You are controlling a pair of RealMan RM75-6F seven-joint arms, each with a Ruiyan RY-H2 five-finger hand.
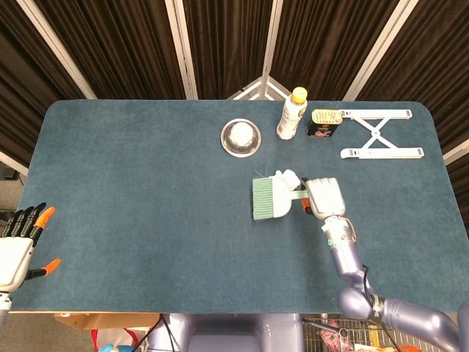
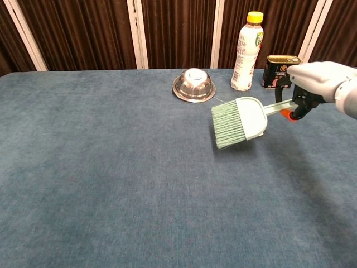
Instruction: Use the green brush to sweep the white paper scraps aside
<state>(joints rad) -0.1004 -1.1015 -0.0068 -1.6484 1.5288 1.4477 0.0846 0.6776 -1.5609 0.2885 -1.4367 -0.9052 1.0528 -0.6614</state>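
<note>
**Operator:** Report the surroundings and the work surface.

**Technician:** Dark curtains with pale vertical rails stand behind the desk (image 1: 132, 191), which has a blue-grey covering. At its far side you have an upturned metal bowl (image 1: 240, 137), a yellow-capped bottle (image 1: 292, 114), a dark tin (image 1: 325, 122) just right of the bottle, and a white folding stand (image 1: 381, 133) further right.

**Operator:** Where is the green brush?

**Technician:** The green brush (image 1: 269, 197) is near mid-desk, right of centre, bristles pointing left. In the chest view it appears lifted off the surface, with its shadow beneath.

**Operator:** State of your right robot hand?

**Technician:** The right robot hand (image 1: 325, 196) grips the brush handle, fingers curled around it, knuckles uppermost.

**Operator:** And the white paper scraps?

**Technician:** The white paper scraps (image 1: 287, 177) lie directly behind the brush head in the head view; only a small part shows. The chest view hides them behind the brush.

**Operator:** Left robot hand?

**Technician:** The left robot hand (image 1: 18, 246) sits off the desk's near-left corner, holding nothing, fingers extended and apart, orange tips visible.
</note>
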